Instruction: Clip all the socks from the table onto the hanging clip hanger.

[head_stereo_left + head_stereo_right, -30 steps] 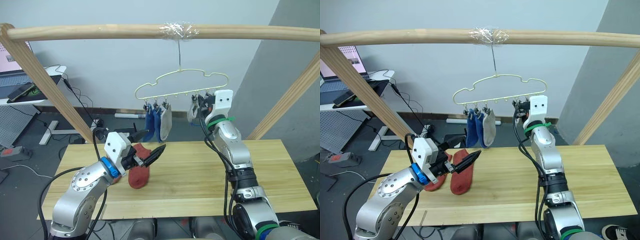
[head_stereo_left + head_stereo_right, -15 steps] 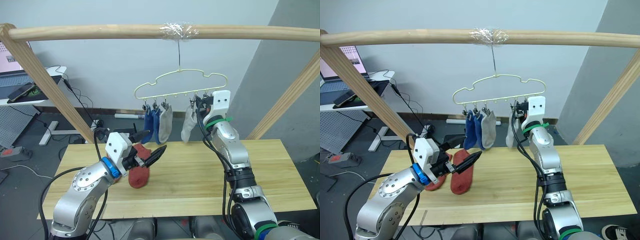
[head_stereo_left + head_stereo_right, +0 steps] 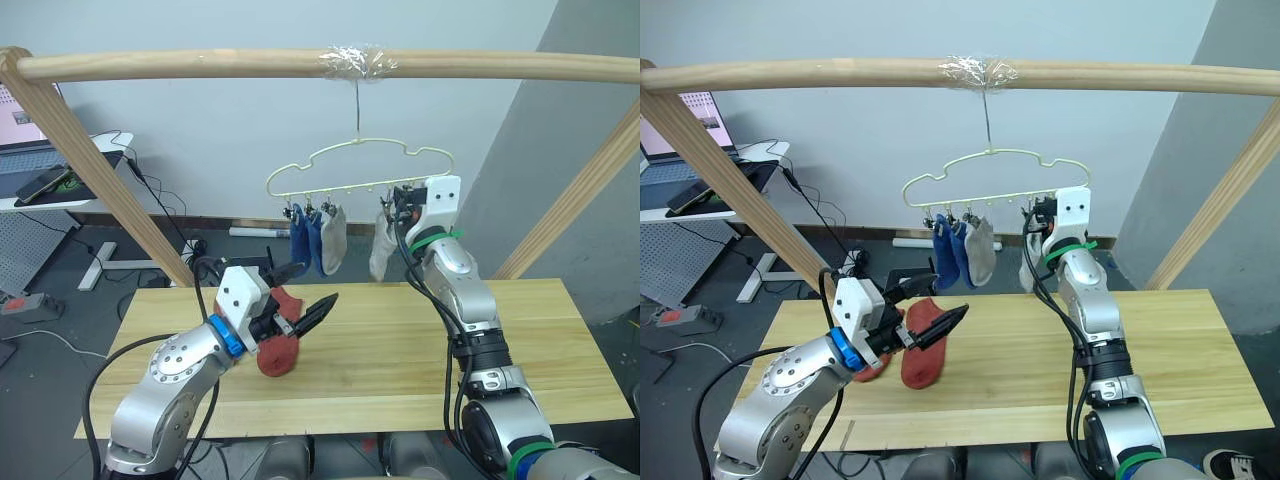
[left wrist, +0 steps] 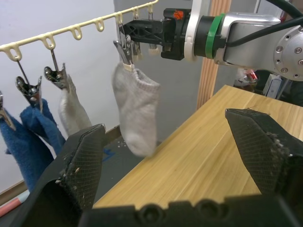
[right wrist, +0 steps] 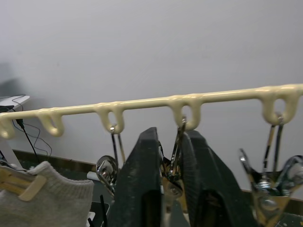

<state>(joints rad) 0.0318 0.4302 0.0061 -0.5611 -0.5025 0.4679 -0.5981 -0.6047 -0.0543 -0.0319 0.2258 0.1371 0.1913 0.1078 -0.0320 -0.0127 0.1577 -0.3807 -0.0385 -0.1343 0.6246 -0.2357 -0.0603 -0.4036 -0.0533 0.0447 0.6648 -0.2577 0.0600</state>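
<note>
Two grippers up: right gripper [image 5: 166, 184] pinches a clip [image 5: 174, 161] on the hanger [image 3: 360, 165], just beside the hanging grey sock [image 4: 137, 111]. Left gripper [image 4: 175, 156] gapes wide, empty, above the table [image 3: 400, 340]. Two red socks [image 3: 925, 345] lie below it; three more socks [image 3: 315, 238] hang clipped.

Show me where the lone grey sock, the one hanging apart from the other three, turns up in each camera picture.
Left eye view: the grey sock hangs under the hanger's right half.
Right eye view: same spot, beside the right arm.
Left wrist view: dangling from a clip, in plain sight.
Right wrist view: a grey cuff, probably this sock.
Shared landmark: the clip hanger.
</note>
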